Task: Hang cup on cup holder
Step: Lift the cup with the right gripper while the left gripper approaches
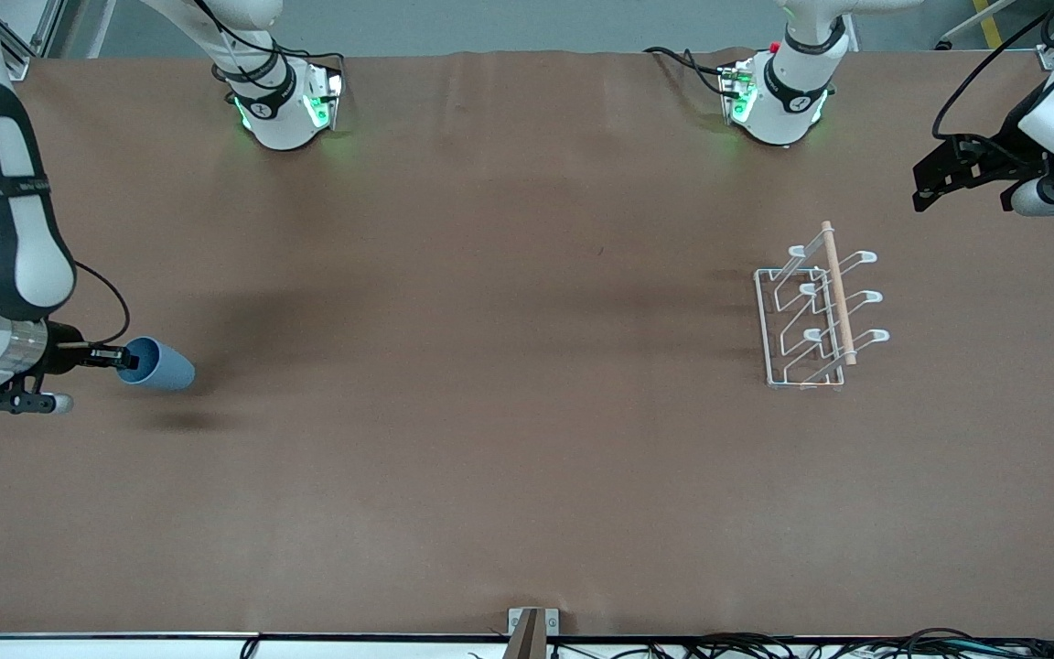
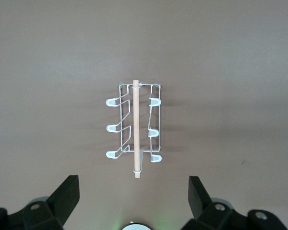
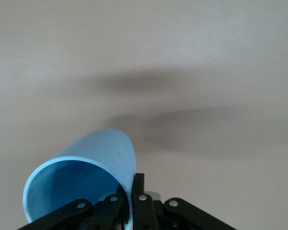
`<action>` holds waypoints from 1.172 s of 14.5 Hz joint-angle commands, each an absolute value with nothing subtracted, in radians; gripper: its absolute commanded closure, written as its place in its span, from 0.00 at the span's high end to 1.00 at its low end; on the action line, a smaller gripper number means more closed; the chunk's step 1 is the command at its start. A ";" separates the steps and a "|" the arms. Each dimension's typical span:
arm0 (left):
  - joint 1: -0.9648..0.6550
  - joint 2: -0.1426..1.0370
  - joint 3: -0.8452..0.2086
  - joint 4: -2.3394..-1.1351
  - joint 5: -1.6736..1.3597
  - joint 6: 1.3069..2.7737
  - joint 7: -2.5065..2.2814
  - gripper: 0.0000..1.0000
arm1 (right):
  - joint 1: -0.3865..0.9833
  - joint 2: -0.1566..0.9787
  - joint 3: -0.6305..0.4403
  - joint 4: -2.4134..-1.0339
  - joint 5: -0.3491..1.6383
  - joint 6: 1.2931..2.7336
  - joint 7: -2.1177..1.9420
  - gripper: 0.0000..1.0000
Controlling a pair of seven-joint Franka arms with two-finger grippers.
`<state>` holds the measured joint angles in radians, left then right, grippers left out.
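The right end effector (image 1: 121, 356) is pinching the cup (image 1: 159, 364) by its rim, over the right arm's end of the table (image 1: 490, 412). The rack (image 1: 815, 316) is standing well apart. The left end effector (image 2: 133, 203) is waiting, spread, over it. Next: carrying the cup across onto a prong.

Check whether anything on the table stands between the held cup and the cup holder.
Nothing visible does. The right gripper is shut on the cup at the right arm's end of the table; only bare brown table lies between it and the cup holder. The left gripper, open, waits above the rack, not in the path.
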<state>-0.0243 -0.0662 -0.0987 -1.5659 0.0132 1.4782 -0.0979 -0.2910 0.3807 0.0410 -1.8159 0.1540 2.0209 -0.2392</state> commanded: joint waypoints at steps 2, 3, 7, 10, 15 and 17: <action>-0.025 -0.055 -0.100 -1.539 0.014 1.456 -0.087 1.00 | -0.293 0.284 0.093 -1.839 0.375 1.904 -0.256 0.01; -0.023 -0.055 -0.100 -1.540 0.014 1.456 -0.087 1.00 | -0.293 0.276 0.110 -1.838 0.453 1.855 -0.259 0.01; -0.023 -0.055 -0.100 -1.540 0.012 1.453 -0.087 1.00 | -0.287 0.264 0.159 -1.845 0.791 1.688 -0.259 0.01; -0.023 -0.055 -0.100 -1.539 0.012 1.434 -0.086 1.00 | -0.262 0.267 0.176 -1.856 1.004 1.588 -0.261 0.02; -0.072 0.011 -0.104 -1.509 -0.083 1.436 -0.084 1.00 | -0.160 0.264 0.178 -1.942 1.213 1.569 -0.261 0.01; -0.141 0.021 -0.107 -1.505 -0.087 1.436 -0.087 1.00 | -0.115 0.265 0.176 -1.979 1.317 1.580 -0.264 0.00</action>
